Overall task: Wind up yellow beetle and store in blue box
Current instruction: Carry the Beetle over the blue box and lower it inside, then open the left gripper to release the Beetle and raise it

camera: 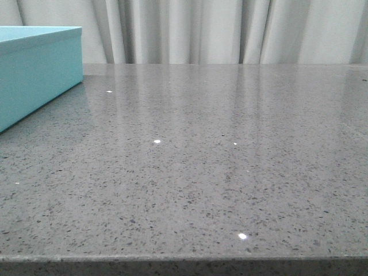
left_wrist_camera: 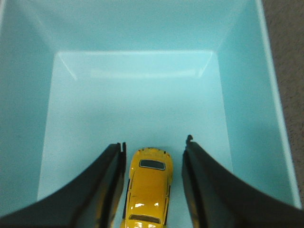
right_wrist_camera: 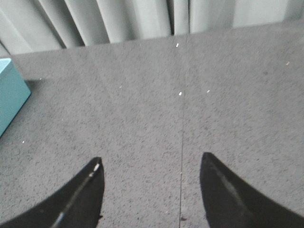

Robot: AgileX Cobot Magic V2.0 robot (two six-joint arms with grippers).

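Note:
In the left wrist view the yellow beetle (left_wrist_camera: pixel 147 190) lies on the floor of the blue box (left_wrist_camera: pixel 133 95), between my left gripper's black fingers. The left gripper (left_wrist_camera: pixel 156 142) is open inside the box: one finger is close against the car's side and a clear gap shows at the other. The blue box also stands at the far left in the front view (camera: pixel 34 75), where neither arm shows. My right gripper (right_wrist_camera: pixel 152 159) is open and empty above the grey table, away from the box, whose corner shows in the right wrist view (right_wrist_camera: pixel 9 97).
The speckled grey table (camera: pixel 201 172) stretches from its front edge back to pale curtains (camera: pixel 218 29). A thin seam line (right_wrist_camera: pixel 182 156) runs across the table under the right gripper.

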